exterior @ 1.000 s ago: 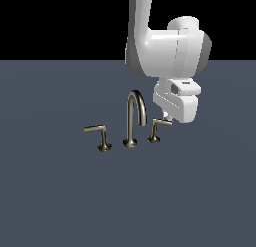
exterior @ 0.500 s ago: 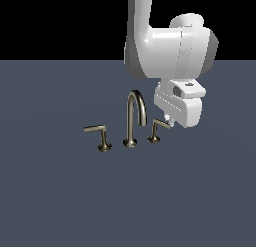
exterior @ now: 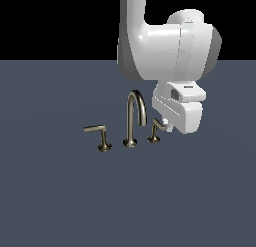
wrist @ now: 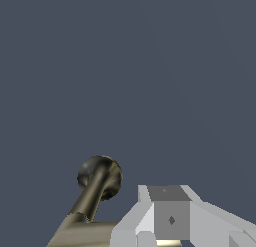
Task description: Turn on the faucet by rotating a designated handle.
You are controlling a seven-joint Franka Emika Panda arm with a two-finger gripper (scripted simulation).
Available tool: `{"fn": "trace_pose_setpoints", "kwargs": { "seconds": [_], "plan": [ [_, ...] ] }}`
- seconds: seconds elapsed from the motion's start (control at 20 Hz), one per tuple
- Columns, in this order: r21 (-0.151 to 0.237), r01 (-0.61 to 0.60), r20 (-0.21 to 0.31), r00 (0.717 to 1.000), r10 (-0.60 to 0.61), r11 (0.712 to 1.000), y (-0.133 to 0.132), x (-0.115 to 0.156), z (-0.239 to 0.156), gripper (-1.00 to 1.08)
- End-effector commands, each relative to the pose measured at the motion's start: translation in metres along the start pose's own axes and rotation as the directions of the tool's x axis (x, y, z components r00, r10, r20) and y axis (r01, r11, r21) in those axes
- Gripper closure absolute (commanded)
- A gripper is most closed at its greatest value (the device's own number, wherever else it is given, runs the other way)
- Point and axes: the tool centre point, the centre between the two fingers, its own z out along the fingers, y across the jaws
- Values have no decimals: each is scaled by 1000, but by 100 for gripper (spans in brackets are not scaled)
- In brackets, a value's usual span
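The faucet's arched spout [exterior: 133, 117] stands on the grey floor. A handle with a longer bar [exterior: 100, 135] is on the exterior view's left of it. The smaller handle [exterior: 156, 129] is on the spout's other side, its short bar slanting down toward my gripper [exterior: 167, 125]. The gripper is low beside that bar's end and appears to touch it. In the wrist view the handle's round base and stem [wrist: 98, 180] show, with the bar running right against my fingers [wrist: 170, 218]. The fingers look pressed together with nothing between them.
The grey floor [exterior: 60, 201] stretches around the faucet. My white arm [exterior: 165, 46] rises above and behind the smaller handle and hides the floor on its far side.
My arm and gripper have shifted slightly lower. The smaller handle's bar has tilted a little with them. The spout and the longer handle have not moved.
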Motion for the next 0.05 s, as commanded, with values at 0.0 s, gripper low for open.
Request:
{"fn": "trace_pose_setpoints", "kwargs": {
  "seconds": [0.0],
  "plan": [
    [-5, 13, 6, 1000, -12, 1000, 3, -13, 0, 108]
  ]
}}
